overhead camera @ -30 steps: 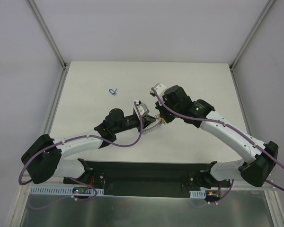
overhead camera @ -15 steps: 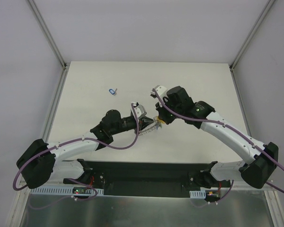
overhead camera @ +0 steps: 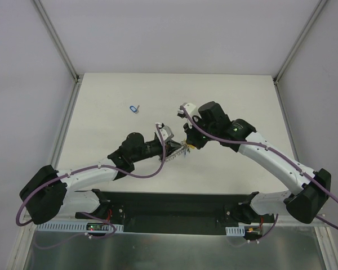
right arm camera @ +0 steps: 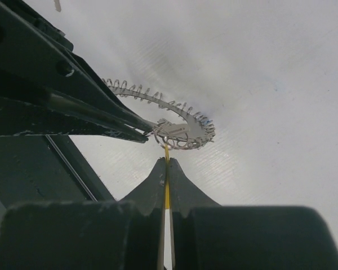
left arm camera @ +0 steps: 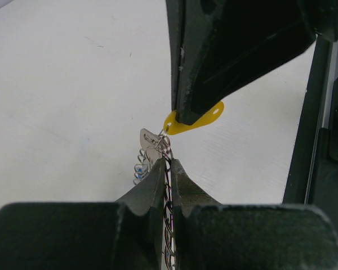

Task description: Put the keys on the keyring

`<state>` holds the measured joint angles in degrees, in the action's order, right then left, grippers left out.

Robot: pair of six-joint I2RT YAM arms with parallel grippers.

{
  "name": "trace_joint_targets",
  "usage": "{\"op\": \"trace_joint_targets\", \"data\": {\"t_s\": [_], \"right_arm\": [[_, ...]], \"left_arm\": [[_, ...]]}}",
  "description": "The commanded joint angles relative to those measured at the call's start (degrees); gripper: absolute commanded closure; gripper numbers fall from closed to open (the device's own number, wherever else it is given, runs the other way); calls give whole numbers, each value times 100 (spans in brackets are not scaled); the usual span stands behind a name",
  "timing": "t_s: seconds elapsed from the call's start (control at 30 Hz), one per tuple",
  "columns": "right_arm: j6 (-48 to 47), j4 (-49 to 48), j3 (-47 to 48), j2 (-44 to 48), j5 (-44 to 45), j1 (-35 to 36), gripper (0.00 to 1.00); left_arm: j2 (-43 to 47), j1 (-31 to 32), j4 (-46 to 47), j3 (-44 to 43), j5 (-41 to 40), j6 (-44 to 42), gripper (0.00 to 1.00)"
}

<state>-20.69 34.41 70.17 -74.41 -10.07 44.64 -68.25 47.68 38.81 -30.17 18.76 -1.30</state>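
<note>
My left gripper [left arm camera: 168,162] is shut on the rim of the keyring [left arm camera: 141,166], a grey metal ring with a coiled edge, held off the table near its middle. My right gripper [right arm camera: 167,161] is shut on the yellow head of a key [left arm camera: 196,118]. That key's metal blade [right arm camera: 172,129] lies against the keyring [right arm camera: 187,119] right beside the left fingers [right arm camera: 104,119]. In the top view both grippers meet tip to tip, left gripper [overhead camera: 170,147] and right gripper [overhead camera: 186,143]. A blue key [overhead camera: 134,108] lies alone on the table, far left of them.
The white table [overhead camera: 242,101] has raised metal rails along its left and right sides. A black base plate [overhead camera: 174,202] runs along the near edge between the arm bases. Purple cables loop beside both arms.
Both grippers, still joined at the keyring and the yellow key, have shifted slightly left and toward the near edge. The left arm's elbow has swung outward. Neither grip has changed.
</note>
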Motion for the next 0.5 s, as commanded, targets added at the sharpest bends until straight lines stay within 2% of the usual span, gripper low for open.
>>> {"op": "trace_joint_targets", "data": {"t_s": [0.0, 0.1, 0.2, 0.37, 0.47], "right_arm": [[-129, 206, 243, 155, -180, 62, 99], [-32, 180, 120, 138, -163, 88, 99], [30, 171, 93, 94, -171, 167, 99], [214, 171, 242, -82, -101, 396, 99], [302, 145, 339, -196, -13, 501, 99]], "left_arm": [[-127, 31, 399, 55, -523, 287, 100], [-224, 31, 505, 91, -593, 332, 97], [-277, 22, 593, 134, -628, 384, 85], [-356, 31, 777, 240, -725, 473, 72], [-382, 22, 918, 275, -795, 525, 69]]}}
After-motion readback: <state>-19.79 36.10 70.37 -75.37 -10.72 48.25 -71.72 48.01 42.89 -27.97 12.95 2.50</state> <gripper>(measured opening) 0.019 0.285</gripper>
